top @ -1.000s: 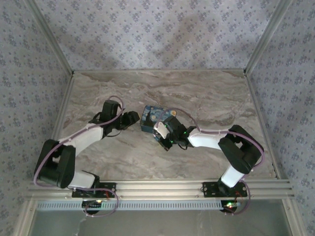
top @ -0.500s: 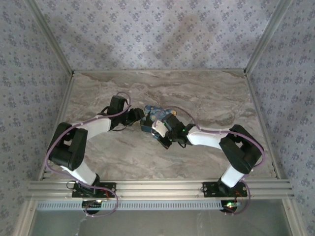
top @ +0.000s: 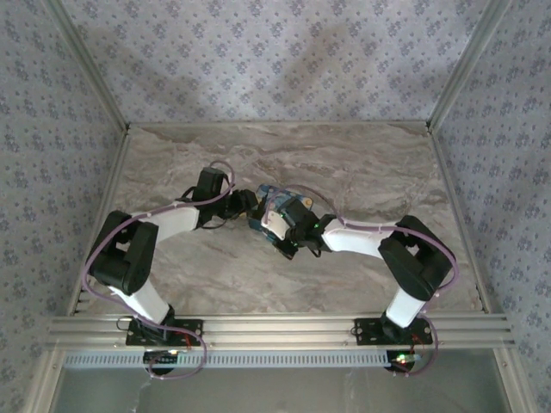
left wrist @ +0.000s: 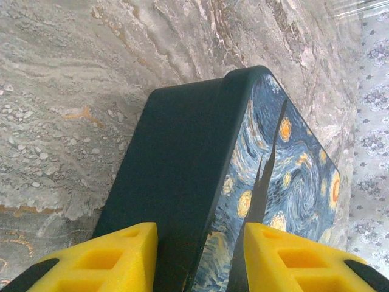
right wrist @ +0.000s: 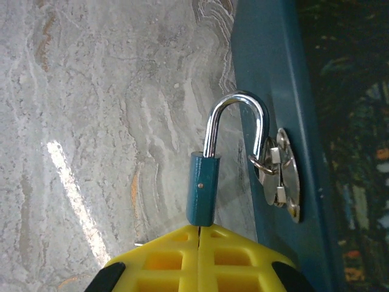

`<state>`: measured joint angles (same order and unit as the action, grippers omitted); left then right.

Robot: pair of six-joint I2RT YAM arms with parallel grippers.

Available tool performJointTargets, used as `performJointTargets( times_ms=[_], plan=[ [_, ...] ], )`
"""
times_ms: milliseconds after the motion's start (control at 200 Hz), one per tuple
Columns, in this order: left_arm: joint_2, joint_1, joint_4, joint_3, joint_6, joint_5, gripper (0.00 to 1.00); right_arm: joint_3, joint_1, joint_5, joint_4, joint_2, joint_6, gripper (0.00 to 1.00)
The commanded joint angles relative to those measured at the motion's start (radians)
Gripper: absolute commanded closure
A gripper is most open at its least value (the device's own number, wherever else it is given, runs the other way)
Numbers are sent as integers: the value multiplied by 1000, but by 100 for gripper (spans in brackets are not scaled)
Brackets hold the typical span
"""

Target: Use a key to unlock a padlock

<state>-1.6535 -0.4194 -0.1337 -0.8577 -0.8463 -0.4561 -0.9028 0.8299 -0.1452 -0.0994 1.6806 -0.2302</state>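
Currently the teal-bodied, steel-shackled padlock (right wrist: 202,188), hooked on the swirl-painted blue box (right wrist: 279,91), stands in line against the right hand (right wrist: 199,228) — fingers (right wrist: 170,258) pressed together; left hand (left wrist: 199,237) straddles the box, fingers (left wrist: 115,258) apart, grip uncertain.

Teal padlock (right wrist: 202,188), blue swirl-painted box (left wrist: 292,182), grey marbled table (right wrist: 91,121).

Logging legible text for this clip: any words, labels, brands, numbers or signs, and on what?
None can be read. The painted box shows only a swirling night-sky picture; the teal padlock and the metal hasp show no lettering. From the top camera they are too small to judge.
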Motion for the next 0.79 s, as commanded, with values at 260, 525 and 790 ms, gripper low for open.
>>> performJointTargets(
  times_ms=[260, 525, 790],
  plan=[
    [8, 1, -35, 15, -26, 4, 58, 15, 24, -12, 21, -74, 6, 100],
    [-5, -4, -69, 29, -48, -11, 60, -16, 26, 5, 22, -64, -14, 100],
    [55, 18, -45, 53, -39, 14, 57, -41, 47, 4, -6, -111, -4, 100]
  ],
)
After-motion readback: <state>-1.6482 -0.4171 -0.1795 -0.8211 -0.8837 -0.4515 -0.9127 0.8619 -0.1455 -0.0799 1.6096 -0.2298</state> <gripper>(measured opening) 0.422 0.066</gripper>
